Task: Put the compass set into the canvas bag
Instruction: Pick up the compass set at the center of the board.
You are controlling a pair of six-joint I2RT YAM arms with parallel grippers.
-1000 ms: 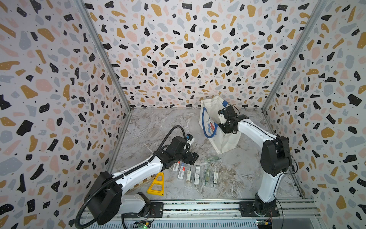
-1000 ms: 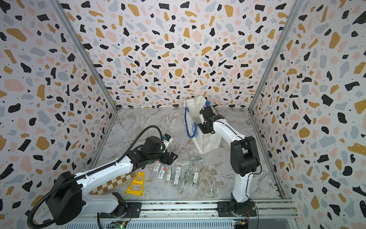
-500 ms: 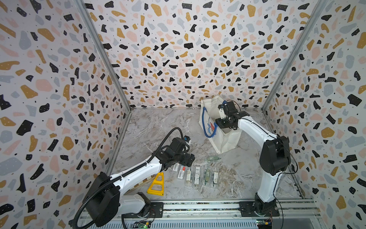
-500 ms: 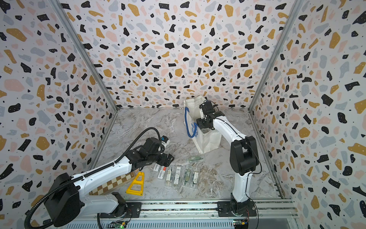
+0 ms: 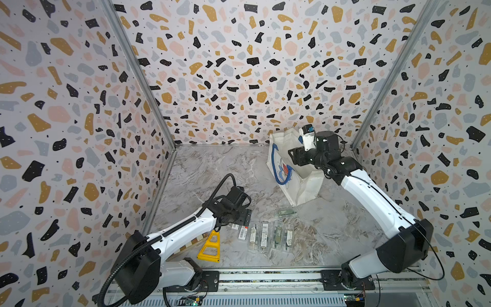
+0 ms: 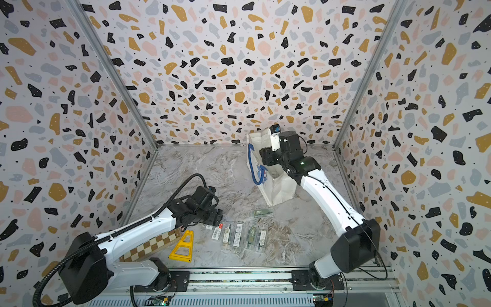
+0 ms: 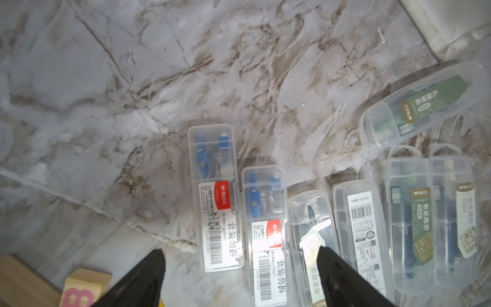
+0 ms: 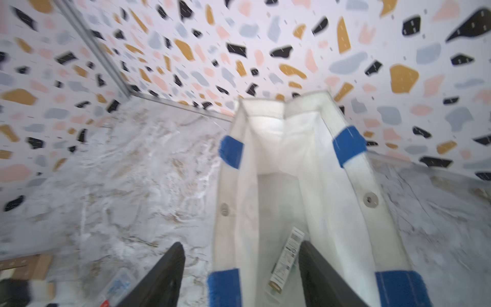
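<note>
The left fingers [image 5: 246, 215] are spread wide and hold nothing. They hover low over the row of clear compass-set cases [image 7: 358, 226] on the bench [image 7: 106, 106]. 7 cases are out: 6 lie side by side, mostly touching, and 1 green-labelled case [image 7: 425, 103] lies beyond the row, toward the canvas bag [image 5: 305, 186]. In the left wrist view the 2 red-labelled cases [image 7: 216, 202] sit in the gap between the fingers. The right fingers [image 5: 294, 156] hang parted over the bag's open mouth, gripping nothing — 1 boxed set [image 8: 288, 255] lies inside the bag below them.

The step in hand looks like the left arm's next pick. The red-labelled case at the row's end seems the best target, because bare bench on its outer side lets 1 finger drop cleanly. The other finger must enter the seam with the neighbouring case — so centre on the width, descend straight, and close across mid-length. Smooth plastic may skid or pivot.
</note>
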